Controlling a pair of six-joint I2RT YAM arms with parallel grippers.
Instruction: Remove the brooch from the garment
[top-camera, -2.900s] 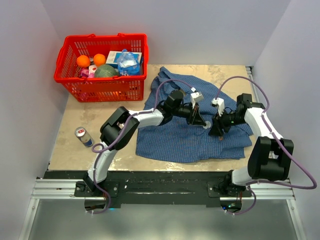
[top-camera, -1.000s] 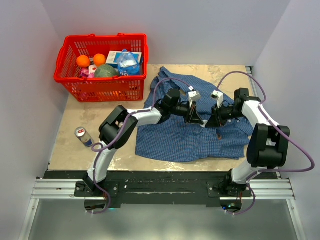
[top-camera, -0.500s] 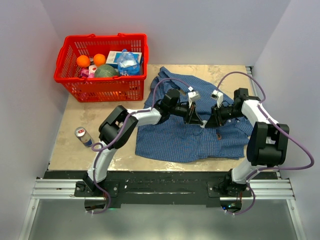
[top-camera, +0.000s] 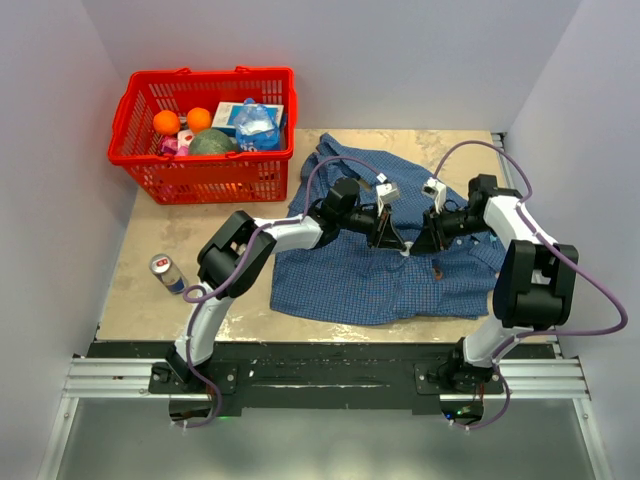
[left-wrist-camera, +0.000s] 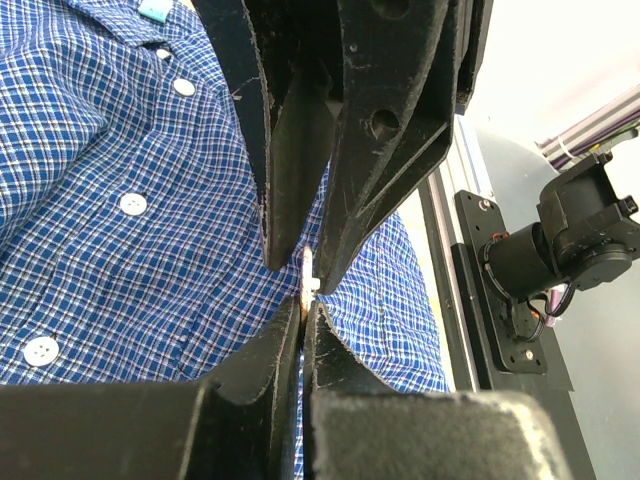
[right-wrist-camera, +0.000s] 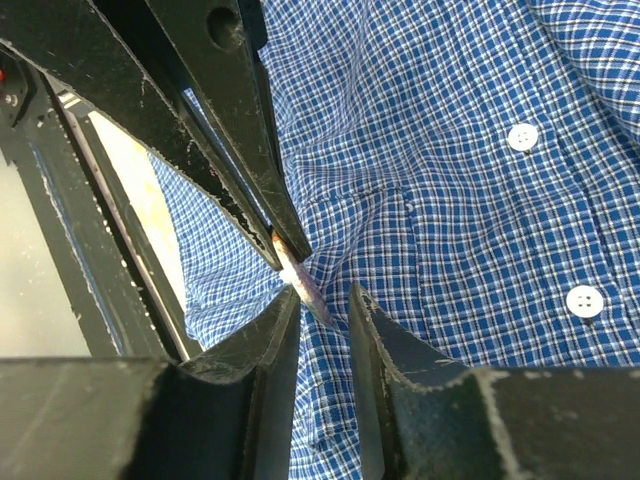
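Observation:
The garment (top-camera: 350, 285), a blue checked shirt with white buttons (right-wrist-camera: 522, 136), lies spread on the table. A tiny dark reddish-brown spot on it, the brooch (top-camera: 437, 270), sits just on the near side of my right gripper's jaws. Tip to tip above the shirt, my left gripper (top-camera: 402, 249) is shut on a thin pale sliver (left-wrist-camera: 307, 277) with a reddish edge (right-wrist-camera: 290, 265). I cannot tell what that sliver is. My right gripper (right-wrist-camera: 322, 292) stands open, its fingers on either side of the sliver's free end. In the left wrist view my own jaws (left-wrist-camera: 303, 306) are pressed together.
A red basket (top-camera: 205, 178) holding oranges, a green fruit and packets stands at the back left. A drink can (top-camera: 168, 272) lies on the bare table left of the shirt. White walls close in on both sides; the arm rail runs along the near edge.
Since 2.9 s ago my right gripper has left the brooch's spot and moved up-left to meet the left gripper's tips. Its jaws have narrowed.

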